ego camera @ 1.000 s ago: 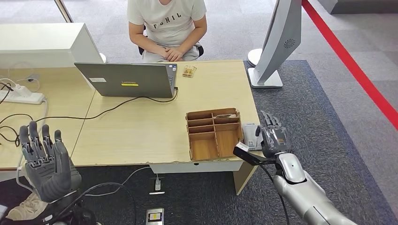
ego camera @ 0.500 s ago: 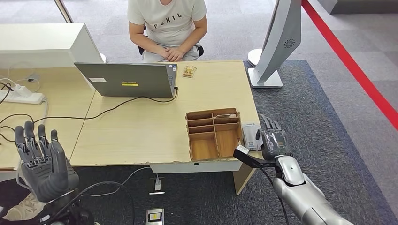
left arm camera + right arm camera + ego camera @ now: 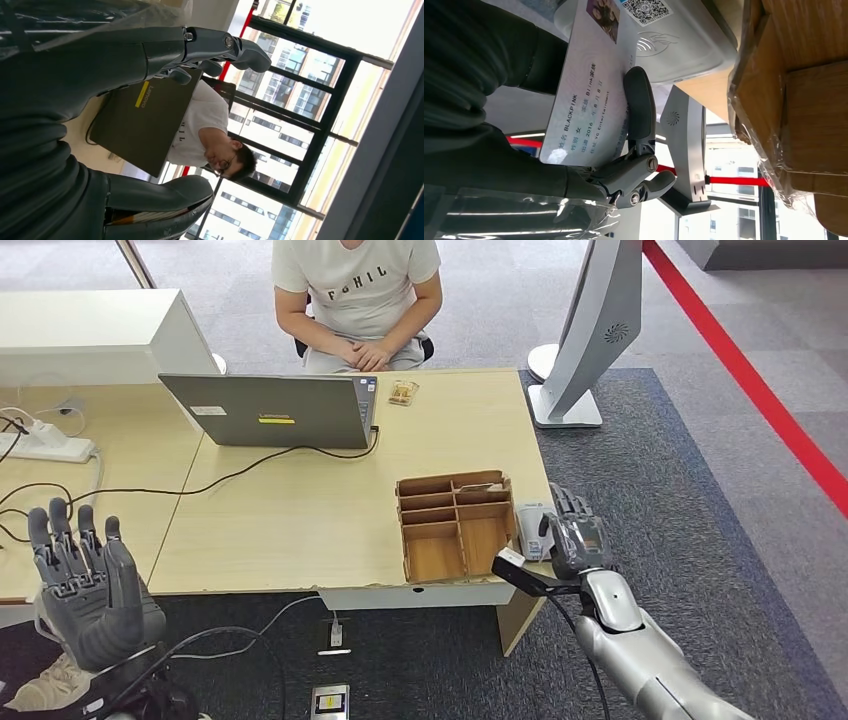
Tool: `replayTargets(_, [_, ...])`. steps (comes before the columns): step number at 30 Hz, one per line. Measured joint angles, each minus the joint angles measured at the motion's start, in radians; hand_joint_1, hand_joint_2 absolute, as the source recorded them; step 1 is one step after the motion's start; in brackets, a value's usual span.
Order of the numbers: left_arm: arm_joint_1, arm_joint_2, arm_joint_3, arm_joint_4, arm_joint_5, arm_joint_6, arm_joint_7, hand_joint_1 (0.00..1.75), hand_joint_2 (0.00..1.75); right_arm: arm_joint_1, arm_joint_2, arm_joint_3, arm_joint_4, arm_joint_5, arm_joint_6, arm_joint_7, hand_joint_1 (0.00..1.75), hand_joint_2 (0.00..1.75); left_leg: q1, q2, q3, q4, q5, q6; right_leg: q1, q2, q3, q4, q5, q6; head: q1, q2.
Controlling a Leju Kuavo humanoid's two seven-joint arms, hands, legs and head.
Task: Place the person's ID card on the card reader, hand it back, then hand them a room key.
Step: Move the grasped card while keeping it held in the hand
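At the lower left of the head view the left hand [image 3: 88, 585] is raised beside the desk, palm up, its fingers spread and upright with nothing in them; its dark, glossy shells and thick thumb also fill the left of the left wrist view. It seems to be waiting its turn.

Moving right, the pale wood-grain desk [image 3: 280, 510] carries a matt grey laptop [image 3: 268, 410] in the upper middle, its black cable trailing across the top. A person in a white T-shirt [image 3: 356, 300] sits behind it at the top of the frame. Right of centre stands a brown plywood organiser [image 3: 456, 525] with box-like compartments, wrapped in clear film in the right wrist view.

Just right of it, at the desk's edge, lies the card reader [image 3: 532, 530], a smooth white plastic slab with rounded corners bearing a QR code and a contactless mark. The right hand [image 3: 572, 538] hovers at it, pinching the ID card [image 3: 589, 80], a thin glossy rectangle with a small photo and printed lines, between thumb and fingers. The card's far end lies over the reader's face; whether it touches cannot be told.

The step in hand looks like the first: presenting the card to the reader. Next the card likely needs lifting away from the reader, still held.
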Motion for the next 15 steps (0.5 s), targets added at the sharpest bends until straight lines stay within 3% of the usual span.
replayTargets(6, [0.0,0.001,0.0,0.0,0.002,-0.01,0.0,0.0,1.75,-0.009,-0.014,-0.001,-0.019,0.024,-0.004,0.041,1.75,1.75,0.0,0.0,0.0,0.0,0.0,0.0,0.0,0.0,0.0,0.0,0.0,0.0,0.0,0.0])
replayTargets(15, [-0.014,0.002,-0.002,0.001,0.026,-0.047,0.0,0.0,1.75,-0.06,-0.116,-0.046,-0.206,0.15,0.085,0.136,1.75,1.75,-0.001,0.0,0.0,0.0,0.0,0.0,-0.001,0.0,0.0,0.0,0.0,0.0,0.0,0.0])
